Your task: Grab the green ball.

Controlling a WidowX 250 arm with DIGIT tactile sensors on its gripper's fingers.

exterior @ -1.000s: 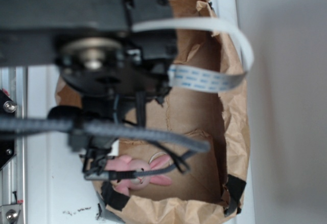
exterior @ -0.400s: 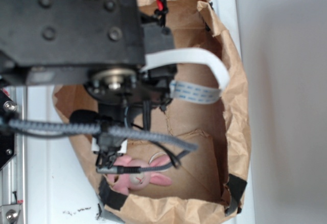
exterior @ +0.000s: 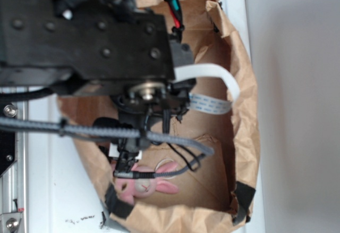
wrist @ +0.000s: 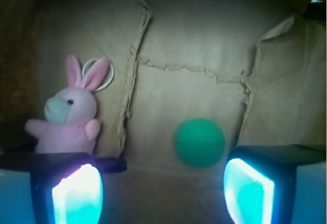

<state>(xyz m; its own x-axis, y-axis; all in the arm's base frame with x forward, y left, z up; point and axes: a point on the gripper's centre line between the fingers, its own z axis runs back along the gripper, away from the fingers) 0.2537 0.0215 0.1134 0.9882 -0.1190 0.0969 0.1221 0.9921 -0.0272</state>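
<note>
Jaws stand wide apart on your black WidowX gripper [wrist: 163, 188], with nothing between them: in the wrist view you see one glowing cyan finger pad [wrist: 76, 196] at lower left and the other at lower right, with bare paper in the gap. Your small mint-green round ball [wrist: 200, 142] sits on the floor of the crumpled brown paper bag [wrist: 194, 45], ahead of the gripper and nearer the right pad than the left, but apart from both. Its surface is too blurred there to make out any texture. Off to the left you have the pink plush bunny with long ears [wrist: 69, 119], lying near the bag's left wall, well apart from the ball, a vertical paper fold between them. From the exterior view, the arm's black body [exterior: 90, 36] covers most of the bag's opening and hides the ball completely. You can only pick out the bunny [exterior: 141, 184] low in the bag [exterior: 244, 121], with the braided grey cable [exterior: 95, 131] and the white flat ribbon cable [exterior: 210, 78] crossing above it.
</note>
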